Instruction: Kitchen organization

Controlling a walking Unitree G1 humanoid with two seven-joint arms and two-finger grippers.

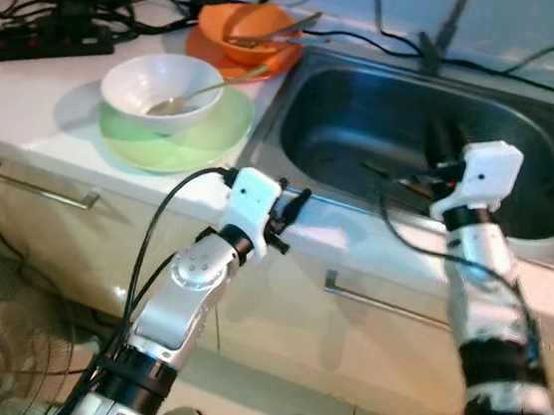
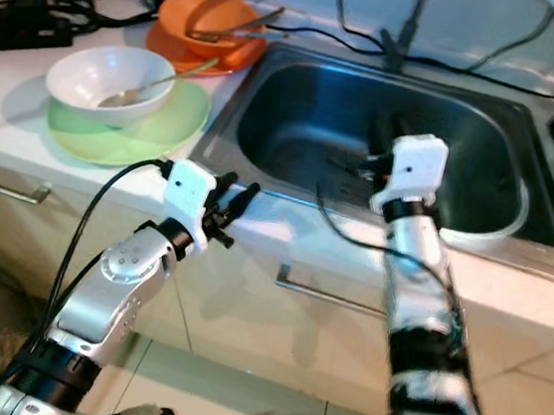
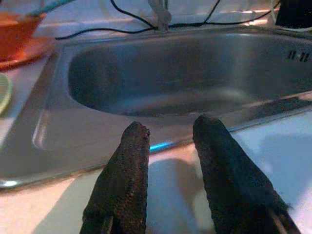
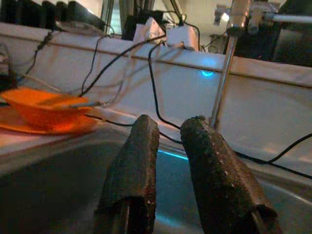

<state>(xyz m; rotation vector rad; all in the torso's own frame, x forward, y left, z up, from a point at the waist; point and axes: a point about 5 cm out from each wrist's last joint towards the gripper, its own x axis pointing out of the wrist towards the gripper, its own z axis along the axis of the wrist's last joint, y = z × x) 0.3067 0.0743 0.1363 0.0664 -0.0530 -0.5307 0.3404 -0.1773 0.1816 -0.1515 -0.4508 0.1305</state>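
The sink (image 1: 367,118) is the landmark. Over its basin hangs the right gripper (image 4: 168,134), fingers slightly parted, empty. At its front rim sits the left gripper (image 3: 170,141), likewise released. Beside it, bowls: white bowl (image 1: 160,89), orange bowl (image 1: 248,26).

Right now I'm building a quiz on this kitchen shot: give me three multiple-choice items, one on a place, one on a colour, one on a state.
1. Where is the right gripper?
A. over the sink
B. over the white bowl
C. at a drawer handle

2. What colour is the plate under the white bowl?
A. blue
B. green
C. black

3. How are the left gripper's fingers?
A. clamped on a spoon
B. apart, holding nothing
C. clamped on a cable

Answers: 1 A, its fingers reach over the sink. 2 B, the white bowl sits on a green plate. 3 B, the left gripper shows a bare gap between its fingers.
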